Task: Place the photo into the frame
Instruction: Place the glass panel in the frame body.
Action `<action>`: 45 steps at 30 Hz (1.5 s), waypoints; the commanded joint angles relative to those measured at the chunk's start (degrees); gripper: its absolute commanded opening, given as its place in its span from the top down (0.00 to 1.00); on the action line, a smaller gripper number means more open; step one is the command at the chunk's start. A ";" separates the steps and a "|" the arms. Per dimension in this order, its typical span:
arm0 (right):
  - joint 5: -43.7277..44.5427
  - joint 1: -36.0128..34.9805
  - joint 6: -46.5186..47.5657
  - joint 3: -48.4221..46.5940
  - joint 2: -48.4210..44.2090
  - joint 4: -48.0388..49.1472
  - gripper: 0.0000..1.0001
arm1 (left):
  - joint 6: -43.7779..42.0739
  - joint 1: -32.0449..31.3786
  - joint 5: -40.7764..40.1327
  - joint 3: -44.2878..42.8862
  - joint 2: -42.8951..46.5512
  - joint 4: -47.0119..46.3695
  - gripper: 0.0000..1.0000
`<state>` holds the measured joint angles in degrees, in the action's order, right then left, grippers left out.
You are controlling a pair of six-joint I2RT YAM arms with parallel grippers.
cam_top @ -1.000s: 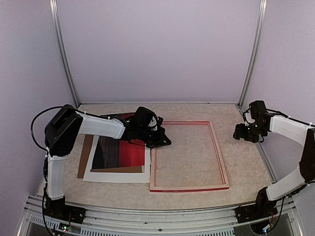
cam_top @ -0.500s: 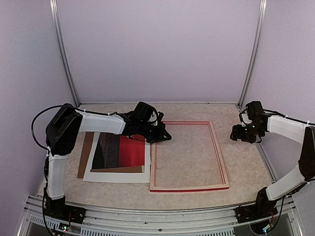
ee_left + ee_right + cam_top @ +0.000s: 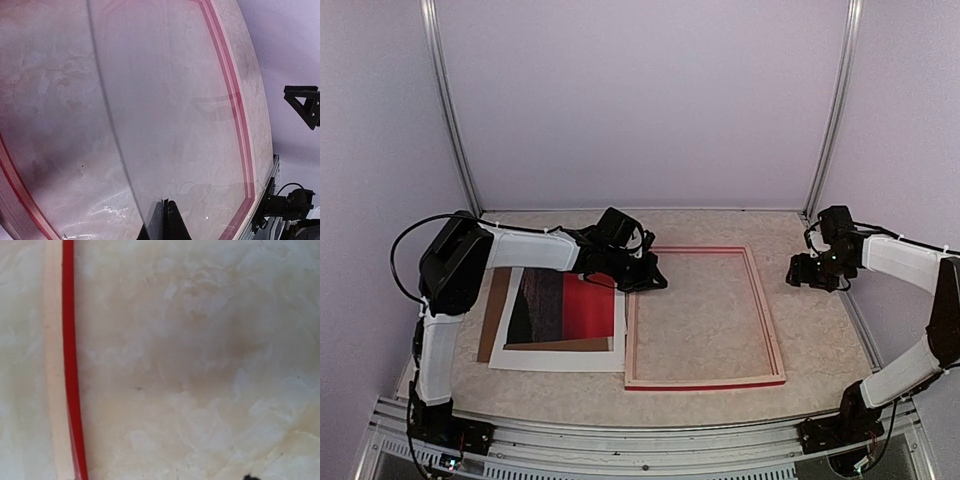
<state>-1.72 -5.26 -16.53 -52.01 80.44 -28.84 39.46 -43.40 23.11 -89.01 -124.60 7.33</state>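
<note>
Photo lies flat toward the left edge of the tabletop, red half to the right and dark half to the left. It rests on a white mat, with a brown backing board showing at the mat's left. Just right of the mat I see the frame lying flat mid-table, bare tabletop visible inside it. My left gripper sits low at the frame's far-left corner. On its wrist camera the fingertips are pressed together on what looks like a clear sheet, whose edge runs up from them over the frame. My right gripper hovers near the right edge, beyond the frame's far-right corner. I cannot tell how far its jaws stand apart.
</note>
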 commanded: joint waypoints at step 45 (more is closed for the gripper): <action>-1.61 -4.92 -1.89 1.96 2.36 2.89 0.30 | -8.25 0.78 2.46 -3.01 -1.41 2.76 1.00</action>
<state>-2.44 -8.25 -17.54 -50.83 81.28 -27.81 32.53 -41.89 24.88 -92.77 -126.72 12.19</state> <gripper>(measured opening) 0.704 0.006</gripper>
